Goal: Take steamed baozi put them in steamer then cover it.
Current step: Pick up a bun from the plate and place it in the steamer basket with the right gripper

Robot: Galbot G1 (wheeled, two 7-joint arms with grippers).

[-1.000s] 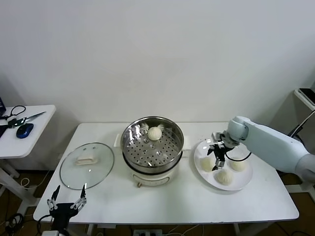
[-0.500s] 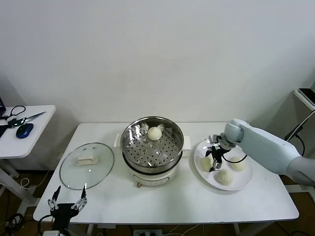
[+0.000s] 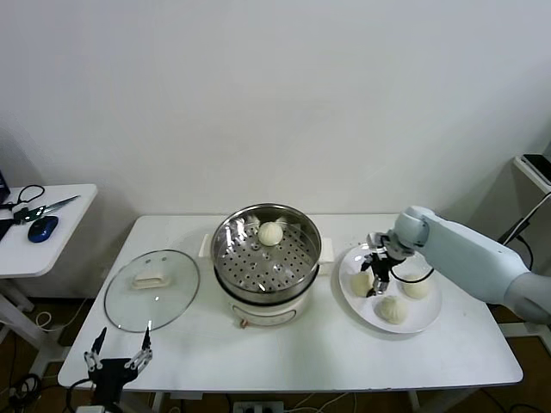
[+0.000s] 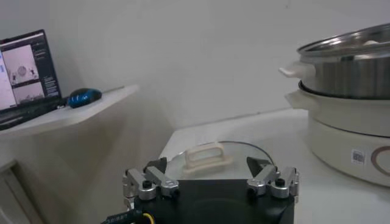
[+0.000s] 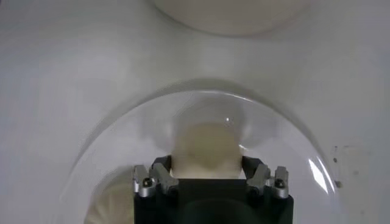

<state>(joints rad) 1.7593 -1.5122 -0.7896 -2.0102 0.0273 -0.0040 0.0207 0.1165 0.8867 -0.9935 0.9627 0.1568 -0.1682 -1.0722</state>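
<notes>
White plate, right gripper fingers astride bun.

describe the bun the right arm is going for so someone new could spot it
Find the white plate on the table, to the right of the steamer. Three steamed baozi lie on it; this baozi is the one nearest the steamer. Only it sits between the jaws of the right gripper.
</notes>
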